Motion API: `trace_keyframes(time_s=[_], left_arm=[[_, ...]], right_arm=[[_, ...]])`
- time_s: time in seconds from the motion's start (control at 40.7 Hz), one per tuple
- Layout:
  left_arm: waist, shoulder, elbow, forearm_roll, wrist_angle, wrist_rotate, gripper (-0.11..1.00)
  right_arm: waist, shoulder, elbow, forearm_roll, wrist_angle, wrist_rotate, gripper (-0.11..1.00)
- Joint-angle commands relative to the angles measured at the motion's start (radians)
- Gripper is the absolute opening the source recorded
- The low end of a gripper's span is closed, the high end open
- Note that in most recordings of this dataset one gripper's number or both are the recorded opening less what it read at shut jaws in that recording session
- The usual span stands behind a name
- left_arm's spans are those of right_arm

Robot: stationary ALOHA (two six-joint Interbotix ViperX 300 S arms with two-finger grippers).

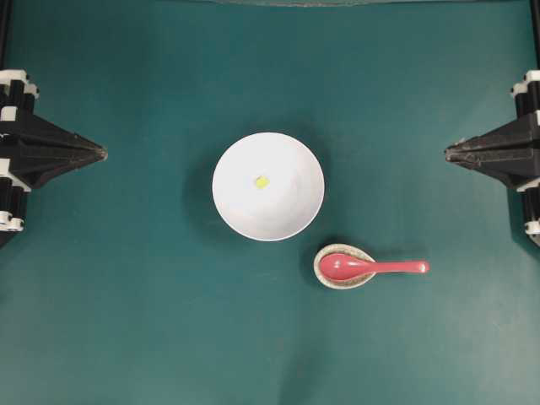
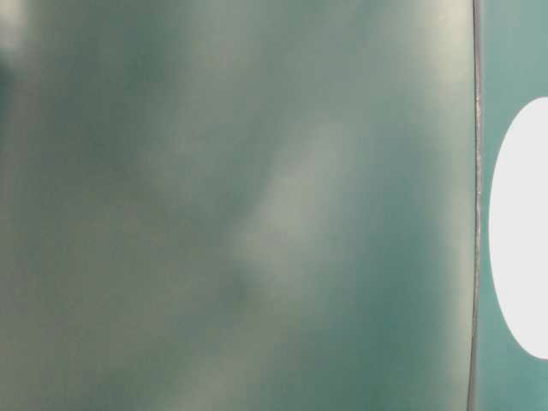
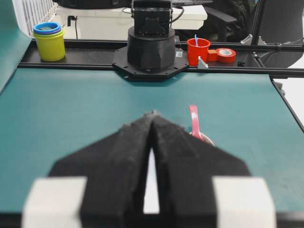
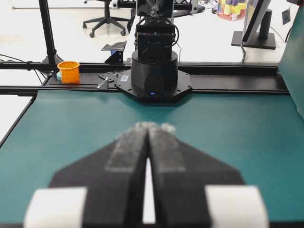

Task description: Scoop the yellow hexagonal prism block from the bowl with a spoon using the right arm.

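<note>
Both arms parked at the table edges, nothing held.

Right gripper: fingers pressed together to a point, tip aimed toward table centre, at the right edge of the overhead view. Right wrist view confirms it: the two black fingers meet at the tips, with only a thin slit between them further back. Empty.

Left gripper: mirror pose at the left edge, also closed to a point, empty. In the left wrist view its fingertips touch.

White bowl sits at table centre, between the two grippers and well apart from both. Yellow hexagonal prism block lies inside it, slightly left of the bowl's middle, flat on the bottom. Block is well clear of the right gripper tip, roughly level with it across the overhead view, slightly lower.

Red-pink spoon rests with its scoop in the speckled beige spoon rest, handle pointing right along the green table. The rest sits just beside the bowl, at its lower right, close to it. Spoon is below and left of the right gripper in the overhead view, nearer to it than the bowl, not touching it.

Table-level view is mostly blur; only a white sliver of the bowl shows at its right edge.
</note>
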Motion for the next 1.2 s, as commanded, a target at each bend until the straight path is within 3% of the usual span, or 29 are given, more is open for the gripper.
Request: trace_keyframes(time_s=[0.0, 0.491, 0.614, 0.761, 0.884, 1.178], left_arm=[[0.000, 0.005, -0.037, 0.009, 0.023, -0.003, -0.01], [0.000, 0.008, -0.041, 0.009, 0.051, -0.003, 0.00], [0.000, 0.008, -0.041, 0.009, 0.051, -0.003, 0.00], [-0.002, 0.008, -0.041, 0.011, 0.051, -0.003, 0.00], [0.000, 0.008, -0.041, 0.011, 0.051, -0.003, 0.00], [0.000, 0.008, -0.040, 0.009, 0.051, -0.003, 0.00]], right_arm=[[0.000, 0.011, -0.017, 0.003, -0.002, 0.003, -0.01], [0.000, 0.012, -0.038, 0.009, 0.018, 0.009, 0.01], [-0.002, 0.012, -0.038, 0.014, 0.020, 0.009, 0.13], [-0.002, 0.014, -0.038, 0.012, 0.021, 0.009, 0.42], [-0.002, 0.018, -0.037, 0.014, 0.025, 0.009, 0.56], [0.000, 0.092, -0.020, 0.043, 0.034, 0.011, 0.60]])
